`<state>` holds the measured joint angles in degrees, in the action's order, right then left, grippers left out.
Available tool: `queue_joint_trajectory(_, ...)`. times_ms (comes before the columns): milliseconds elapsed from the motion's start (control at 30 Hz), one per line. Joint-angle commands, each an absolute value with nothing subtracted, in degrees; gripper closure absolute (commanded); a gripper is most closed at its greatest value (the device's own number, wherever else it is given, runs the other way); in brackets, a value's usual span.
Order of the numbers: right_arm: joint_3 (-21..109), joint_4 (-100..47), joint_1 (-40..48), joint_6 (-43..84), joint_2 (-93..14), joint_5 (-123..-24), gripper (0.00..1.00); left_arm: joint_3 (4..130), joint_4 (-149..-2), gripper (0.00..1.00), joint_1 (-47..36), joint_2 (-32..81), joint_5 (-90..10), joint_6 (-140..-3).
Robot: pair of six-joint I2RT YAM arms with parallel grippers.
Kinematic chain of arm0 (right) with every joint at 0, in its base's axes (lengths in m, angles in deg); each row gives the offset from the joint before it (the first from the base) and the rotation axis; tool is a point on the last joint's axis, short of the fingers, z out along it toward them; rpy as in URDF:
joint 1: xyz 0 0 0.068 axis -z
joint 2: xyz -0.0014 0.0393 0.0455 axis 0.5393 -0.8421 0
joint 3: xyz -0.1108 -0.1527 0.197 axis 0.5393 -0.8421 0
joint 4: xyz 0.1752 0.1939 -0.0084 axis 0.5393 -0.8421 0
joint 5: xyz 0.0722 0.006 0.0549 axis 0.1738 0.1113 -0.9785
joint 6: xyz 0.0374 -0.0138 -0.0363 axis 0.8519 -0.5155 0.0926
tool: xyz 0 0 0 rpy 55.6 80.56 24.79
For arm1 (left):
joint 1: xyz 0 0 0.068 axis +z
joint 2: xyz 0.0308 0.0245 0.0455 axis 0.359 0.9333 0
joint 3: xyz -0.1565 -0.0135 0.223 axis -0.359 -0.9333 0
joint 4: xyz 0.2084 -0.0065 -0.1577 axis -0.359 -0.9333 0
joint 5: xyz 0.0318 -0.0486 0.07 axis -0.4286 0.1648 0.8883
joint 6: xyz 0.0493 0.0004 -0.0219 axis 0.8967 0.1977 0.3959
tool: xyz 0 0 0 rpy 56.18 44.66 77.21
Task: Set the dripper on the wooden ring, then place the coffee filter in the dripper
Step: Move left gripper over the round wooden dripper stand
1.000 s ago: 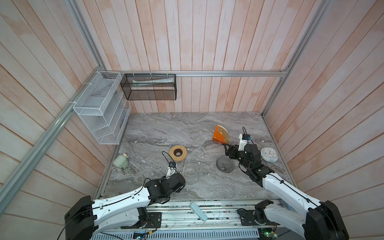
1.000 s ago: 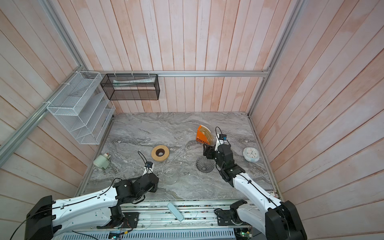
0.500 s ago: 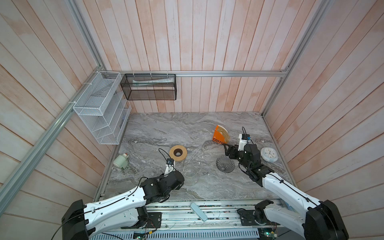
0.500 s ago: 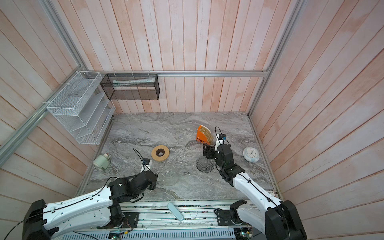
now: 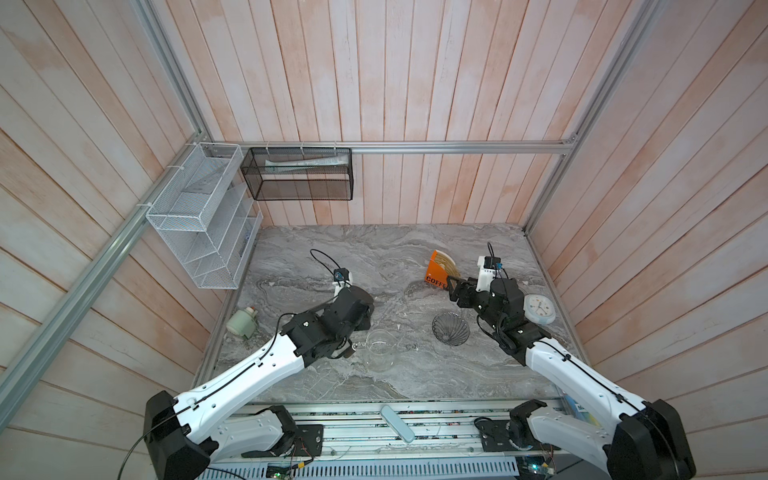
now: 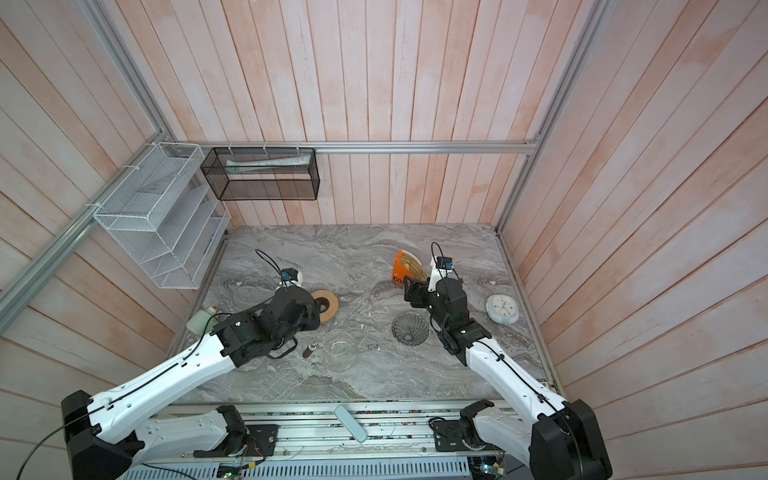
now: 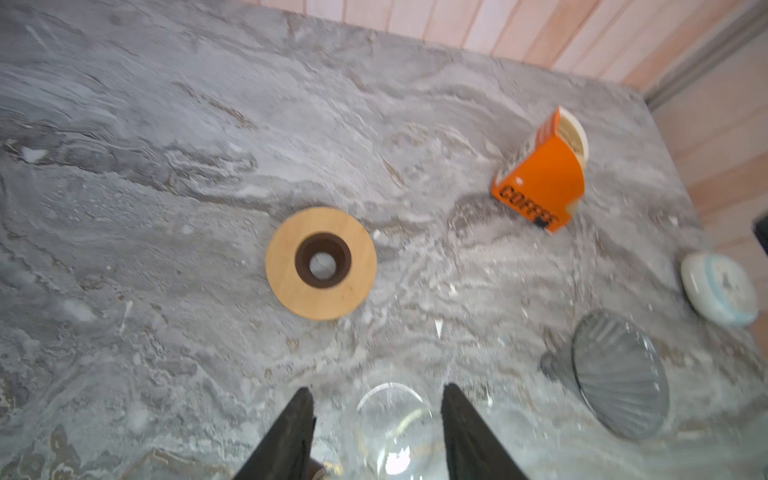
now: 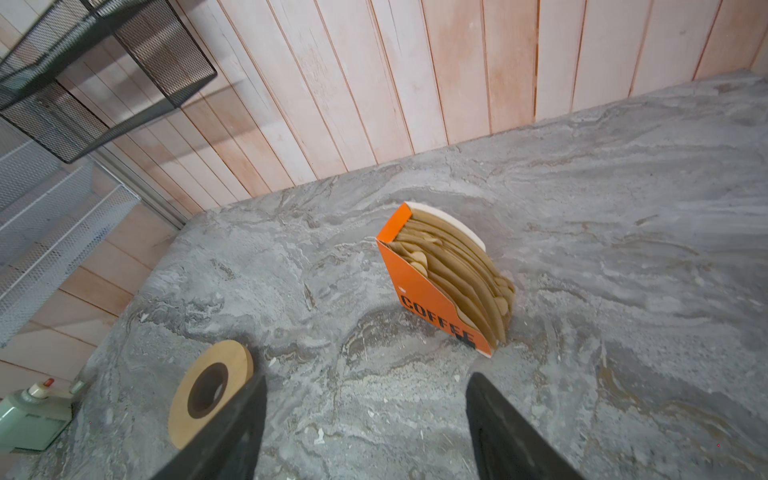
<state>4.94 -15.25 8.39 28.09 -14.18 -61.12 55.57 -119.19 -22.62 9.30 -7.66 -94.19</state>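
A grey veined marble tabletop [image 5: 332,249] carries everything. A white wire-mesh rack [image 5: 199,220] and a black mesh basket [image 5: 299,174] hang on the walls above it.

The left gripper [image 7: 376,390] hovers over a clear glass jug [image 5: 380,349]. Its fingers [image 7: 291,432] stand moderately apart and grip nothing.

The right gripper [image 8: 368,378] points at an orange wedge-shaped stand lettered COFFEE [image 8: 419,291], a little short of it. Its fingers [image 8: 498,428] are spread wide with nothing between them.

The smoky ribbed see-through cone dripper [image 5: 451,334] lies on the marble between the jug and the right arm, and in the left wrist view it looks tipped over.

A flat pale wooden ring with a dark centre hole [image 6: 328,305] lies beside the left wrist.

The tan paper coffee filter [image 8: 457,266] stands upright in the orange stand, packed among others like it.

A round white clock [image 5: 539,308] sits beside the right arm, and a pale green bottle [image 5: 242,324] lies at the table's left edge.
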Motion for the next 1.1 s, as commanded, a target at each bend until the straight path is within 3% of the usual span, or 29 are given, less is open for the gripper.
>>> queue_joint_trajectory(0, 8.1, -16.69, 8.12, 26.53, -15.66, -62.99, 0.24, 56.32, -118.07, 0.46, -12.9, 11.49, -19.63, -89.05)
queue_joint_trajectory(133, 9.75, -15.85, 8.12, 26.57, -17.61, -63.71, 0.24, 55.44, -112.28, 0.38, -5.95, 15.73, -25.49, -85.46)
queue_joint_trajectory(300, 10.99, -15.51, 8.07, 26.59, -19.56, -64.9, 0.24, 55.81, -110.51, 0.36, -2.12, 22.0, -31.03, -83.7)
queue_joint_trajectory(767, 9.92, -13.95, 8.12, 26.8, -21.99, -64.06, 0.24, 52.9, -106.95, 0.43, -0.58, 32.92, -34.64, -80.74)
queue_joint_trajectory(1067, 9.42, -13.35, 8.2, 26.5, -22.79, -63.94, 0.24, 53.7, -106.76, 0.39, -0.56, 37.71, -31.64, -80.97)
